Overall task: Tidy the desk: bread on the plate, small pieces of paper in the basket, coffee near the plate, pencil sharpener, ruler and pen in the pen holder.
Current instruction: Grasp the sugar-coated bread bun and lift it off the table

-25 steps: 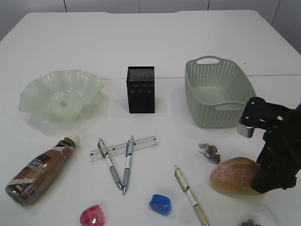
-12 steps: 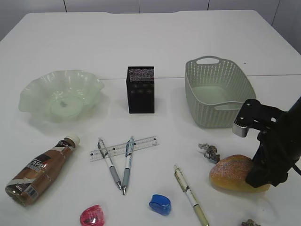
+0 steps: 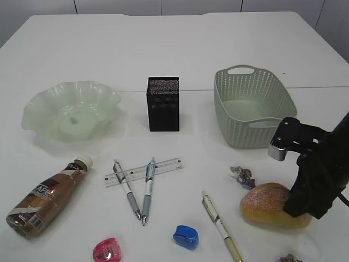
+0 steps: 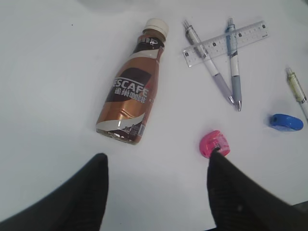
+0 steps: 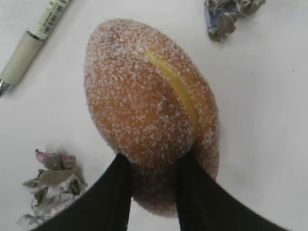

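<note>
Right wrist view: right gripper (image 5: 153, 179) fingers pinch the bread (image 5: 151, 103) end, bread on desk (image 3: 218, 43).
Bread lies front-right w/ paper scraps (image 5: 50, 185) beside it, well apart from plate (image 3: 71, 112). Left gripper (image 4: 156, 180) fingers spread, holding nothing, above coffee bottle (image 4: 131, 94) & pink sharpener (image 4: 214, 143).

On my table I count:
- one bread roll (image 3: 267, 204)
- one coffee bottle (image 3: 46, 198)
- one plate (image 3: 38, 109), pale green and wavy-rimmed
- one basket (image 3: 252, 106)
- one black pen holder (image 3: 163, 103)
- one clear ruler (image 3: 163, 165)
- three pens: a white one (image 3: 126, 189) and a blue-grey one (image 3: 148, 191) lying across the ruler, plus a yellow-green one (image 3: 221, 225) apart
- two pencil sharpeners: one pink sharpener (image 3: 107, 250), one blue sharpener (image 3: 186, 236)
- two crumpled paper scraps: one scrap beside the roll (image 3: 243, 177), one second scrap at the near edge (image 3: 290, 258)
</note>
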